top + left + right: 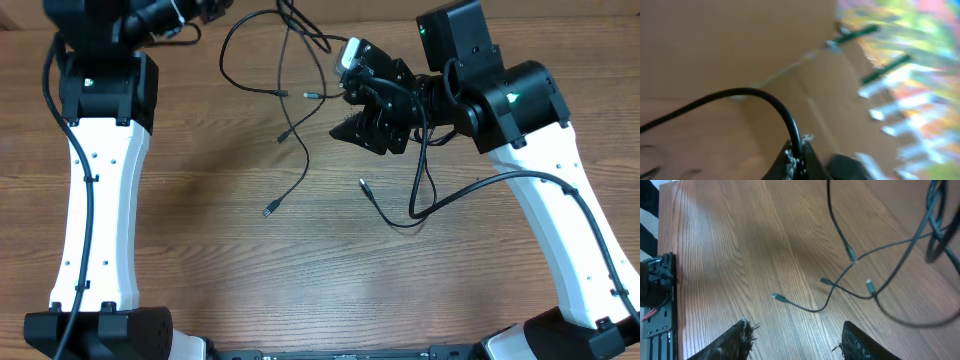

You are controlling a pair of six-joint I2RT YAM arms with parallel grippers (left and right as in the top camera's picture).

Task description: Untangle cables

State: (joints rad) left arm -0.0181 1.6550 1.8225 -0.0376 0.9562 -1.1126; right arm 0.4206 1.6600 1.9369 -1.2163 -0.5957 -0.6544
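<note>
Wood-grain tabletop (200,270), brown with fine lengthwise streaks and a dull sheen, fills our overhead and right wrist views. We start at the right gripper (797,345): its two black fingers (737,341), fringed with pale fuzz along their edges, stand apart with only bare wood between them, so it is open and holds nothing. Just ahead of the right gripper lie the cables (297,38), thin black flexible cords with small silver plug ends (780,298). In the right wrist view one plug lies flat on the wood nearest the right gripper, others lie a little beyond it where strands cross, and farther off the cords lift away from the table in loose loops. From overhead, the densest tangle sits beyond the right gripper toward the table's far edge. Loose strands trail from it past the fingertips, one ending in a plug on the near side of the right gripper. Across the tangle from the right gripper, the left gripper (804,164) is closed on one of the cables: in its own blurred view a glossy black cord comes out from between its dark fingers and arches away. Behind that cord we make out only a blurred tan, cardboard-like surface and a smear of bright colours. Outward from the right gripper, the black wrist joins a smooth white arm casing (560,220) with a thicker black cable (470,188) running along it. Off to the side of the right gripper, a black metal rail (660,295) sits at the table's edge.
</note>
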